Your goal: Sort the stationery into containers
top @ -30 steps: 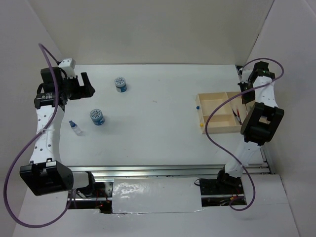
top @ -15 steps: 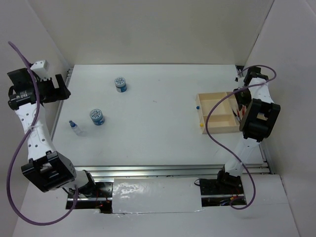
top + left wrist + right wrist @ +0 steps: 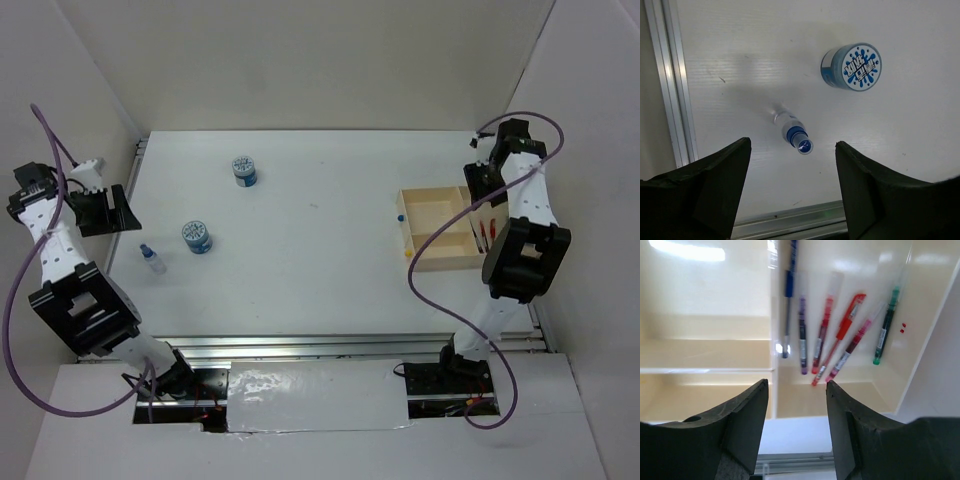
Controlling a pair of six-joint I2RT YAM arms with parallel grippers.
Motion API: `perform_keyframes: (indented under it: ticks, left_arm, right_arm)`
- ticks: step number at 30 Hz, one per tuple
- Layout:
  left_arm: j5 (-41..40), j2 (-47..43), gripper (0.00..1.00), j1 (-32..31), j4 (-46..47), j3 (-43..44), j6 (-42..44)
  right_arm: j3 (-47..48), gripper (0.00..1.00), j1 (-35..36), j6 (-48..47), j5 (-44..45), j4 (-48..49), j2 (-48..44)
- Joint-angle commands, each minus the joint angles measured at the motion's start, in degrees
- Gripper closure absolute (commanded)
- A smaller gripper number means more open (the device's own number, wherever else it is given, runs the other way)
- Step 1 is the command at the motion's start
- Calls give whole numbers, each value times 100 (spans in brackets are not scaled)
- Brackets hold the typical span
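Hovering over the beige tray (image 3: 437,240), right gripper (image 3: 796,392) with fingers spread, holding nothing; pens (image 3: 823,335) lying in its right-hand compartment. Well left of the tray, two blue-and-white tubs (image 3: 196,236) and a small bottle (image 3: 790,131) on the table, left gripper (image 3: 792,165) above, fingers likewise apart and empty.

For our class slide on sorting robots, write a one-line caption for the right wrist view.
Open right pincer hovering over a beige divided tray, six coloured pens lying in one compartment.
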Motion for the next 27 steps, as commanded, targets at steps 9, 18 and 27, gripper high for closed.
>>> perform_keyframes:
  ticks: [9,18,27]
  left_arm:
    - [-297,75,26,-93,-124,-474,435]
    - [-491,22,29,-444,244,-1011,365]
    - [-701,74,30,-594,684,-1178,216]
  right_arm:
    - [-525,43,337,501,-1027,-239,-1446]
    - [-903,43,337,501,-1185,-142,-1674]
    - [-1088,43,302,493,-1334,-133,-1648]
